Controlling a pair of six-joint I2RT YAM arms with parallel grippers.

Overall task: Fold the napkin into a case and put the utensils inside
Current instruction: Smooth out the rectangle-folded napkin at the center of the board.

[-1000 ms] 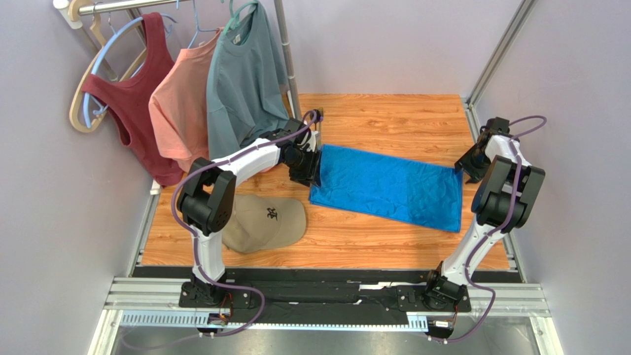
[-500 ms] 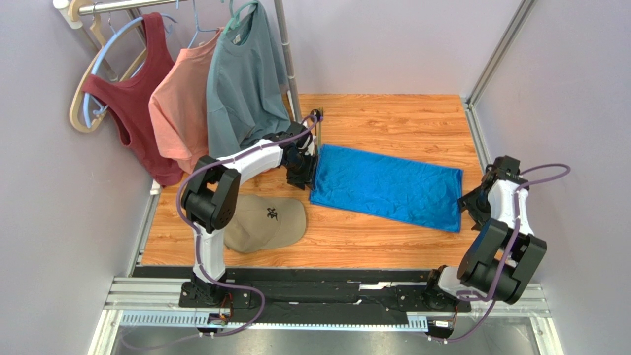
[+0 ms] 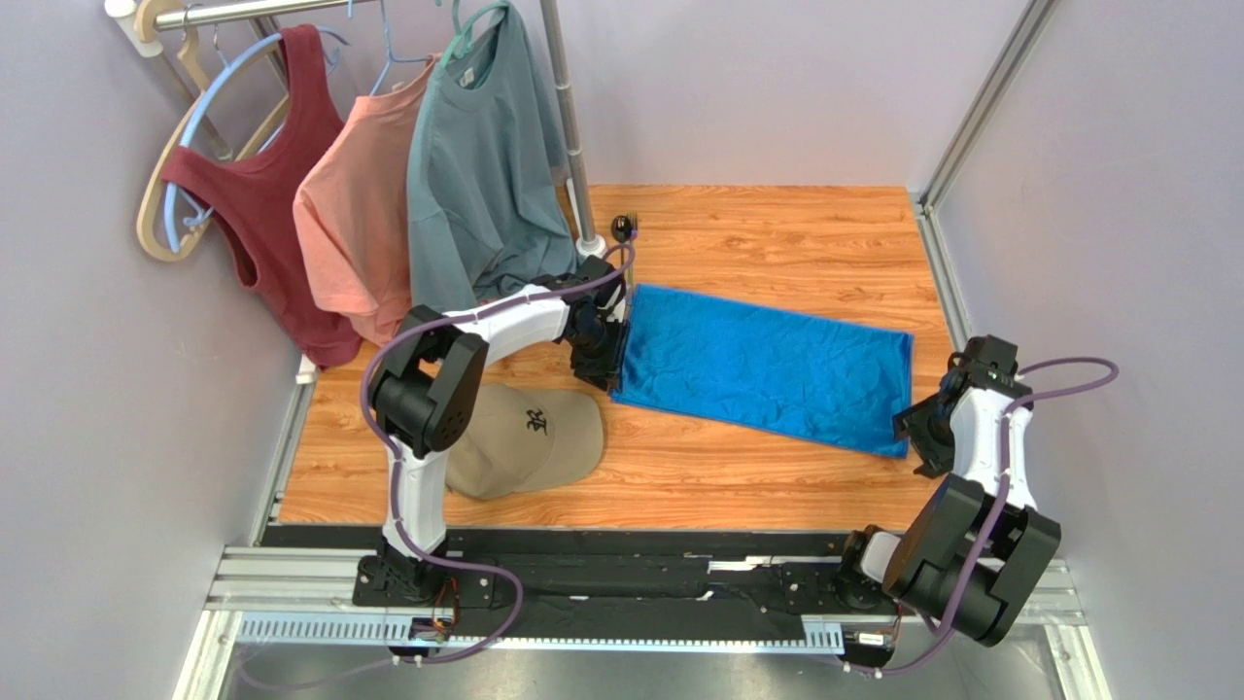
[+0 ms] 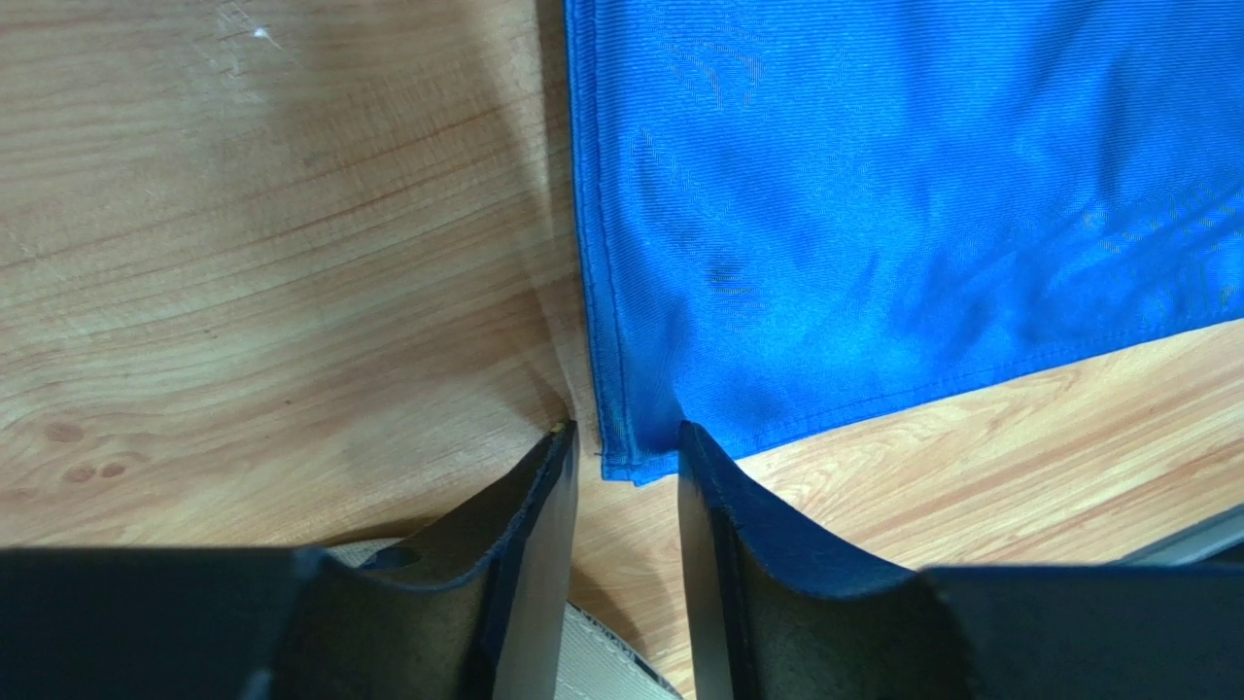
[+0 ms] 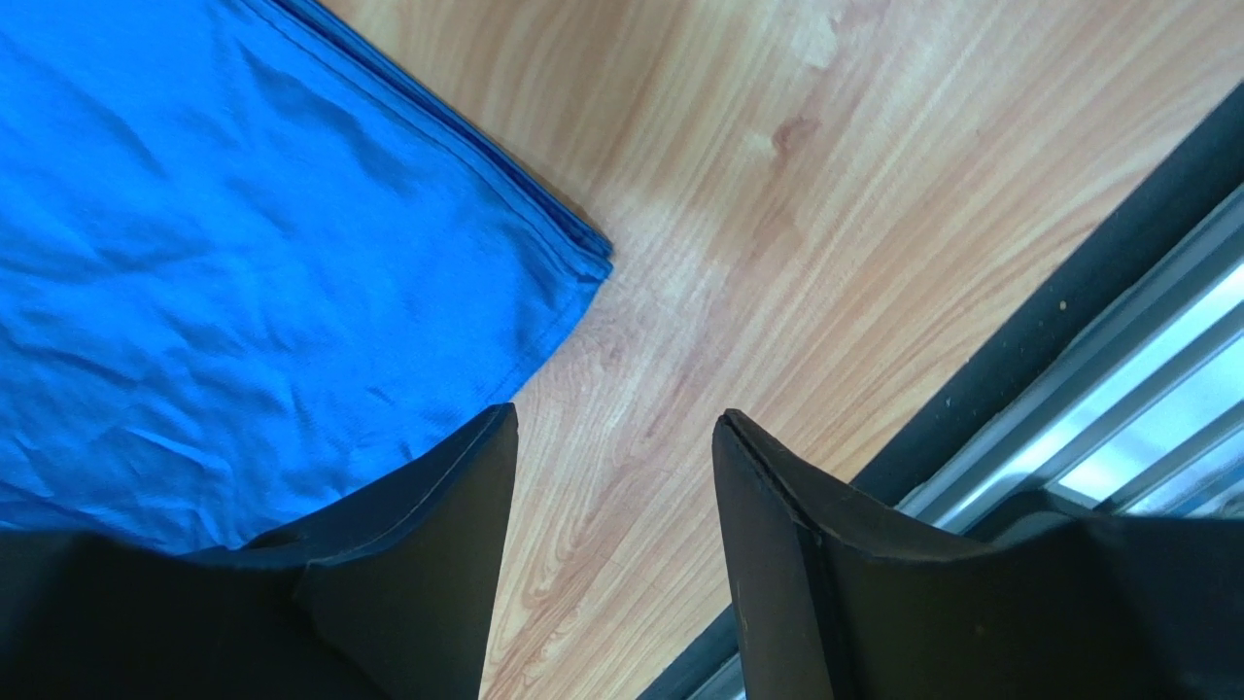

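The napkin (image 3: 759, 365) lies flat on the counter (image 3: 759, 234) as a long blue band, slanting from the far left to the near right. My left hand (image 4: 624, 433) is low at its near left corner. The fingers are only narrowly apart and the corner tip sits in the gap, but they do not pinch it yet. My right hand (image 5: 613, 413) is at the near right corner with the fingers wide and holding nothing — the gap is over bare wood, and the stacked layers of the cloth end just ahead of it.

What I worry about:
- The cloth is thin and a little shiny. If my left fingers take only the very tip, I judge it can slip out when I lift.
- At the right corner I see several edges lying one on another. If I catch only the top one, the fold can open and the two ends will not match.
- The tan cap (image 3: 526, 438) is just beside my left hand, so a low sweep can drag it.

As for containers, the case is not made yet, to my judgement: no pouch opening shows, and nothing is in or on the cloth. The utensils I cannot make out in any view.
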